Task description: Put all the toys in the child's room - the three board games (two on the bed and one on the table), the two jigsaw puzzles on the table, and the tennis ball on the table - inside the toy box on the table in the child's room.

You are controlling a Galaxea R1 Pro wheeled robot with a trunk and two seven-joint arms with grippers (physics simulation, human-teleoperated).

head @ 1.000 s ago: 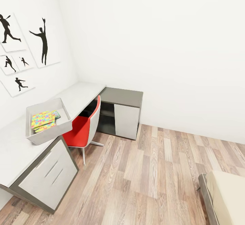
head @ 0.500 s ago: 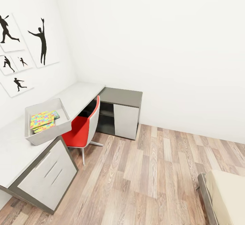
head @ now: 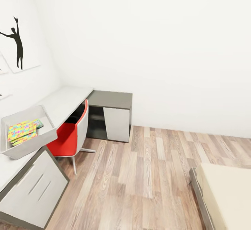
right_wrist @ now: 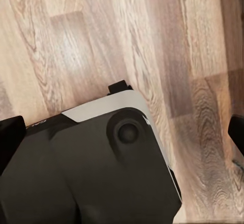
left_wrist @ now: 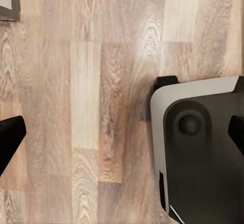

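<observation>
1. Your toy box (head: 26,137) sits on the table (head: 62,99), at the end above the white drawer cabinet (head: 33,188). Inside it lie the jigsaw puzzles (head: 21,131), stacked flat, with the edge of a green-printed board game (head: 39,123) showing just beside them.

2. A corner of the bed (head: 226,195) is in the head view: plain beige mattress, grey frame. No game box is visible on the part you can see, so you can't yet tell where the bed's two board games lie.

3. Handling, as a guess: flat printed game boxes should be light and stiff with slick faces. They lie low on a soft mattress, so pinch across a short edge or the thin side walls, not the broad face. Expect the mattress to give under the fingertips.

4. Left gripper (left_wrist: 122,132): in the left wrist view you look straight down at the wood floor (left_wrist: 101,56). One dark fingertip sits at each side edge of that view, wide apart, with nothing between the jaws but floor and part of the robot base (left_wrist: 203,153).

5. Right gripper (right_wrist: 122,137): same pose, pointing down, fingertips at opposite edges of the right wrist view, jaws spread wide and empty, the base below them.

6. Both arms look stowed low alongside the base, well apart from table and bed. You're in transit; nothing is within reach of either jaw.

7. The red chair (head: 69,136) stands tucked under the table beside the dark grey desk (head: 109,99).
</observation>
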